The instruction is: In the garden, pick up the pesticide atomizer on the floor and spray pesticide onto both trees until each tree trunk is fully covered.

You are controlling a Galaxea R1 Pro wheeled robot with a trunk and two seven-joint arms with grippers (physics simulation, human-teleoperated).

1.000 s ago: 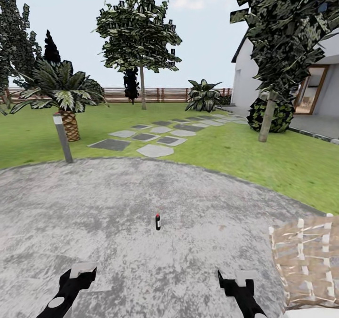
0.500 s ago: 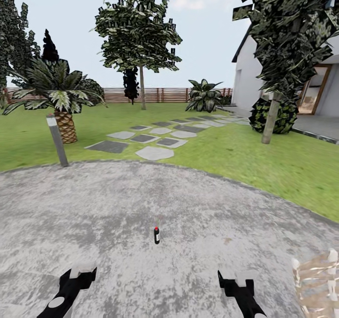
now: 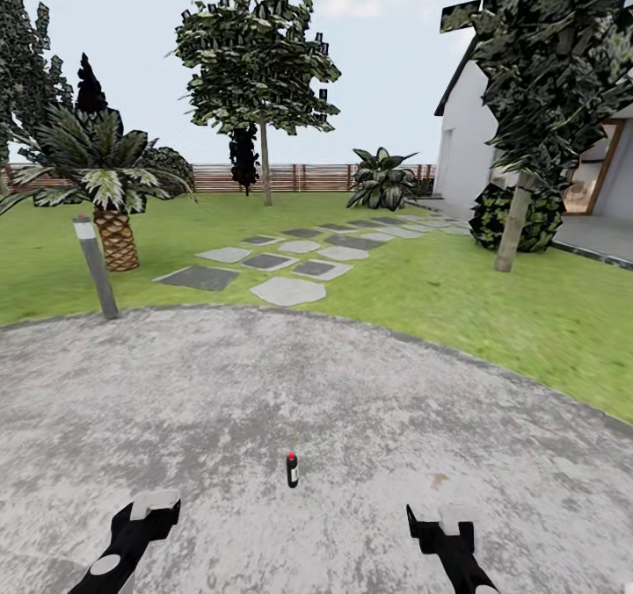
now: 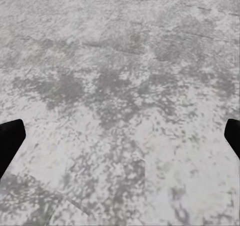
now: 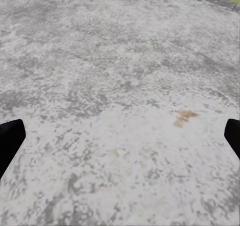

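Observation:
The pesticide atomizer (image 3: 292, 469), a small dark bottle with a red top, stands upright on the grey paved floor, a short way ahead of and between both grippers. My left gripper (image 3: 151, 508) is open and empty, its dark fingertips (image 4: 10, 138) spread wide over bare paving. My right gripper (image 3: 445, 524) is open too, with its fingertips (image 5: 11, 138) far apart. One tree trunk (image 3: 265, 165) rises far off near the fence (image 3: 299, 177). The other trunk (image 3: 512, 229) stands at the right on the lawn (image 3: 457, 295). White specks show on the paving.
A grey bollard (image 3: 95, 265) stands at the paving's left edge, with a short palm (image 3: 114, 235) behind it. Stepping stones (image 3: 287, 291) cross the grass. A white house (image 3: 470, 146) and a round shrub (image 3: 536, 216) are at the right.
The camera has moved forward: the atomizer now sits lower and closer in the picture, and the woven thing at the right has slid out of view. Both arms hold the same pose.

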